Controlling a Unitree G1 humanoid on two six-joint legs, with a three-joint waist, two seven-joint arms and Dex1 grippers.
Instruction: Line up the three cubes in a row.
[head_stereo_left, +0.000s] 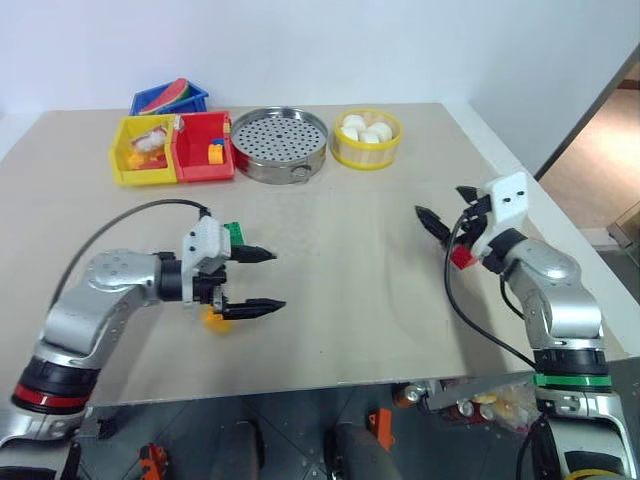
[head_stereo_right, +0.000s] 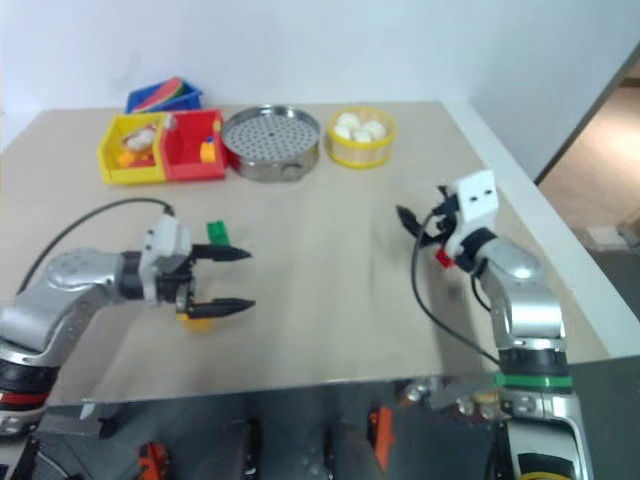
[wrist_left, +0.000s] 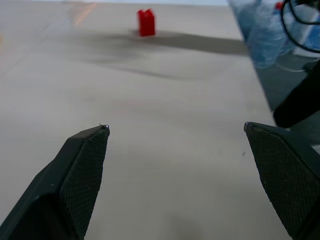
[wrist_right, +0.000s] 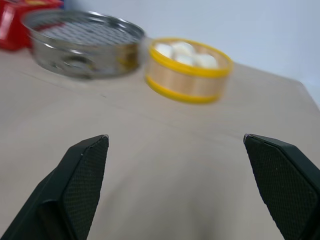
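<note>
Three cubes lie apart on the beige table (head_stereo_left: 340, 300). At the left, the green cube (head_stereo_left: 235, 232) sits just behind my left gripper (head_stereo_left: 262, 281) and the yellow cube (head_stereo_left: 212, 317) pokes out under its nearer finger. This gripper points across the table toward the right, open and holding nothing. Far off, the left wrist view shows the red cube (wrist_left: 146, 22) standing on the tabletop. It sits at the right (head_stereo_left: 461, 257), just below my right gripper (head_stereo_left: 442, 205). That gripper hovers above the table, also open and holding nothing, and faces the far side.
Along the far edge stand a blue bin (head_stereo_left: 168, 98), a yellow bin (head_stereo_left: 140, 152), a red bin (head_stereo_left: 203, 147) of toys, a perforated metal steamer (head_stereo_left: 279, 143) and a yellow-rimmed basket (head_stereo_left: 367, 138) of white balls. The table's right edge runs close past my right arm.
</note>
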